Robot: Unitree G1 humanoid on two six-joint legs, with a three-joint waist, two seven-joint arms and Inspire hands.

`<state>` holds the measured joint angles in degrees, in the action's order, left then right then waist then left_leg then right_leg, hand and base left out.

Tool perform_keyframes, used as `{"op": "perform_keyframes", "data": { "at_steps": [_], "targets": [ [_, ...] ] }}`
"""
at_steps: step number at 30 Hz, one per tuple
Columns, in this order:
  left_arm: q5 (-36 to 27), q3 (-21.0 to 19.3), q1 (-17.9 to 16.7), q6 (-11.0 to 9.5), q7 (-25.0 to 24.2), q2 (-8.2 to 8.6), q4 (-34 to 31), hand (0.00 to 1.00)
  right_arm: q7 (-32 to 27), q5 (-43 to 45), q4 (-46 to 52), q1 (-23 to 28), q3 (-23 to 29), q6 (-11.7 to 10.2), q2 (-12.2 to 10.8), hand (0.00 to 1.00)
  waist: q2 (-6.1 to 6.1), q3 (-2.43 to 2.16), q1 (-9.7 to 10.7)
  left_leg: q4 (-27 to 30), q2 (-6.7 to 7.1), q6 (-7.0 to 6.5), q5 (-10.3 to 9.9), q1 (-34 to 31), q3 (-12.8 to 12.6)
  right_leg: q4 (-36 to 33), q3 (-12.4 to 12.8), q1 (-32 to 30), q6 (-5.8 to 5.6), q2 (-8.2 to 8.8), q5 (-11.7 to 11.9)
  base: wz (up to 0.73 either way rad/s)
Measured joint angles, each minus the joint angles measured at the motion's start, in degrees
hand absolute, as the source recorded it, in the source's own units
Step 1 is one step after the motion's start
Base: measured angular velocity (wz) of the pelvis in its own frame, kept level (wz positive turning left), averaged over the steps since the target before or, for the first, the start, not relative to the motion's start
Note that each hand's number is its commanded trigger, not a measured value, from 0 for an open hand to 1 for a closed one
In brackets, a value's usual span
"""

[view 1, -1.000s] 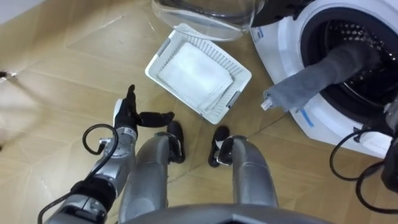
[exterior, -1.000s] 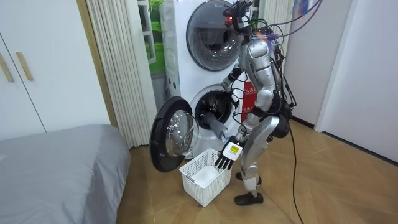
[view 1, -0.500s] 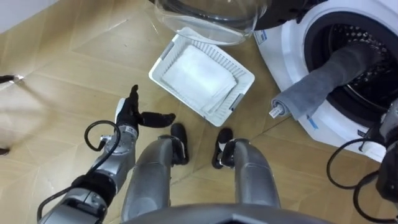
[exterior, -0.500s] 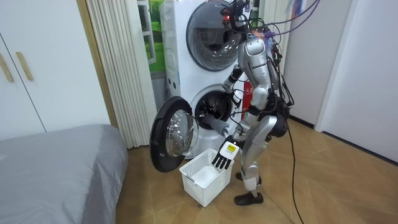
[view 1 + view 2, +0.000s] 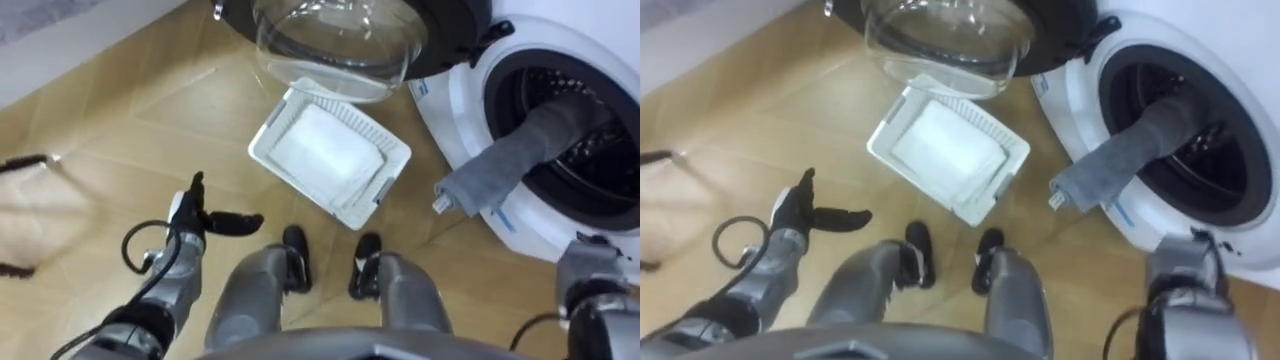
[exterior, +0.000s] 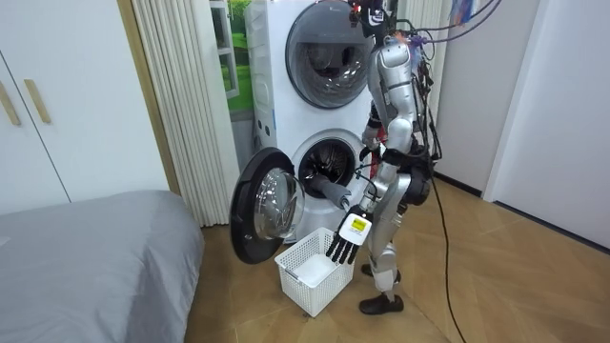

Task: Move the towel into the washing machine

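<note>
The robot has straightened, and its right arm (image 5: 592, 275) has drawn back from the washing machine (image 5: 465, 125); that hand's grip I cannot tell. The grey towel (image 5: 520, 150) stays half in the drum, tagged end hanging outside, so another push seems needed. The left hand (image 5: 195, 215) hangs relaxed and empty.

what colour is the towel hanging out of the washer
Plain grey; the towel shows best in the left eye view.
</note>
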<state>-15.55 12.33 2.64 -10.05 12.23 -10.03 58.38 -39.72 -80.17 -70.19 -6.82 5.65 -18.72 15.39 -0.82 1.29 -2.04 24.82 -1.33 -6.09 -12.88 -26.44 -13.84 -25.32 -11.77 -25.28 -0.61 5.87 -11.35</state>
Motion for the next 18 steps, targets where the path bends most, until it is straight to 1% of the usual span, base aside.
{"op": "perform_keyframes", "data": {
  "at_steps": [1, 3, 4, 5, 6, 7, 8, 9, 10, 12, 15, 16, 17, 18],
  "targets": [
    [0.4, -0.8, -0.4, -0.4, 0.0, 0.0, 0.4, 0.0, 1.1, 2.8, -0.7, 0.8, -0.6, 0.1, -0.4, 0.0, 0.15, -0.05, 0.0, -0.6, 0.08, 0.15, 0.1, 0.8, 0.0, 0.8, -0.1, 0.8, 0.01, -0.03, 0.0, 0.0],
    [2.4, -2.8, -2.7, -1.0, 0.2, -0.17, 1.0, 0.0, 4.6, 13.7, -1.5, 4.0, -4.5, 0.9, -0.8, 0.0, 0.86, -0.44, 0.1, -2.4, 0.14, 0.58, 0.4, 3.5, 0.1, 2.9, -0.6, 3.8, 0.17, -0.1, 0.4, 0.0],
    [2.7, -3.3, -3.2, -1.0, 0.2, -0.24, 1.0, 0.0, 5.5, 16.2, -1.5, 4.8, -5.3, 1.2, -0.8, 0.0, 0.9, -0.46, 0.3, -2.7, 0.14, 0.64, 0.4, 4.1, 0.2, 3.3, -0.9, 4.6, 0.17, -0.12, 0.4, 0.07],
    [2.9, -3.6, -4.1, -1.1, 0.3, -0.46, 1.6, 0.0, 7.1, 22.3, -2.4, 5.9, -6.7, 1.7, -1.0, 0.0, 0.98, -0.52, 0.3, -3.8, 0.23, 0.9, 0.6, 5.6, 0.3, 4.3, -0.7, 6.0, 0.18, -0.31, 0.4, 0.04],
    [3.0, -3.7, -4.4, -1.1, 0.3, -0.5, 2.3, 0.0, 8.0, 25.5, -3.2, 6.0, -7.4, 2.1, -1.1, 0.0, 0.97, -0.52, 0.2, -4.3, 0.23, 1.04, 0.7, 6.4, 0.2, 4.8, -0.5, 6.8, 0.19, -0.65, 0.5, 0.0],
    [3.0, -4.3, -5.1, -1.1, 0.3, -0.58, 3.8, 0.0, 10.0, 31.2, -4.1, 6.5, -9.1, 2.9, -1.5, 0.0, 0.92, -0.49, 0.2, -5.6, 0.26, 1.33, 0.8, 8.5, 0.2, 6.2, 0.0, 8.8, 0.18, -1.13, 0.7, -0.1],
    [2.9, -4.4, -6.3, -1.0, 0.3, -0.69, 4.6, 0.0, 12.3, 35.3, -4.1, 7.3, -10.9, 4.0, -1.9, 0.0, 0.77, -0.44, 0.2, -6.9, 0.31, 1.66, 1.0, 10.9, 0.2, 8.0, -0.2, 11.0, 0.31, -1.19, 0.8, -0.09],
    [3.0, -4.5, -7.7, -0.9, 0.3, -0.69, 4.6, 0.0, 14.7, 38.4, -3.8, 7.9, -12.5, 5.5, -2.0, 0.0, 0.58, -0.53, 0.2, -8.0, 0.45, 1.99, 1.1, 12.9, 0.2, 9.2, -0.7, 12.7, 0.35, -1.26, 0.9, 0.0],
    [3.2, -4.5, -7.9, -0.9, 0.1, -0.68, 4.6, 0.0, 15.8, 39.7, -3.7, 8.3, -13.2, 6.1, -2.1, 0.0, 0.53, -0.62, 0.2, -8.6, 0.55, 2.16, 1.2, 13.8, 0.3, 9.8, -0.9, 13.6, 0.36, -1.32, 0.8, 0.04],
    [4.6, -5.0, -10.1, -0.7, -0.6, -0.68, 4.7, 0.0, 20.0, 44.0, -3.9, 8.7, -14.1, 8.1, -2.3, 0.0, 0.35, -0.65, 0.3, -10.7, 0.89, 2.54, 1.5, 17.2, 0.8, 12.1, -1.4, 17.2, 0.33, -1.59, 0.8, 0.11],
    [6.4, -6.9, -11.1, 0.2, -1.5, -0.86, 4.5, 0.0, 23.6, 48.1, -3.9, 9.1, -14.0, 9.5, -2.9, 0.0, -0.2, -0.81, 0.4, -11.6, 1.14, 2.8, 1.6, 19.1, 2.3, 13.3, -2.5, 19.9, 0.17, -1.72, 0.8, 0.2],
    [7.5, -7.9, -11.2, 0.7, -1.9, -0.84, 4.5, 0.0, 25.3, 51.0, -3.7, 9.3, -14.0, 10.2, -3.2, 0.0, -0.52, -0.79, 0.3, -11.6, 1.12, 2.94, 1.5, 19.9, 2.7, 14.1, -2.5, 21.2, 0.16, -1.89, 0.8, 0.13],
    [8.5, -8.2, -11.4, 1.4, -2.4, -0.85, 4.7, 0.0, 27.2, 53.7, -3.4, 9.7, -13.9, 10.8, -3.6, 0.0, -0.71, -0.74, 0.2, -11.7, 1.15, 3.05, 1.4, 20.9, 3.0, 14.8, -2.5, 22.6, 0.11, -2.0, 0.8, 0.04],
    [8.6, -8.4, -11.8, 1.7, -3.2, -0.81, 4.7, 0.0, 28.9, 55.8, -3.4, 9.8, -13.9, 11.4, -3.9, 0.0, -0.77, -0.71, 0.2, -12.1, 1.12, 3.09, 1.4, 22.1, 3.1, 14.8, -2.5, 23.5, 0.11, -2.12, 0.8, -0.03]
  ]
}}
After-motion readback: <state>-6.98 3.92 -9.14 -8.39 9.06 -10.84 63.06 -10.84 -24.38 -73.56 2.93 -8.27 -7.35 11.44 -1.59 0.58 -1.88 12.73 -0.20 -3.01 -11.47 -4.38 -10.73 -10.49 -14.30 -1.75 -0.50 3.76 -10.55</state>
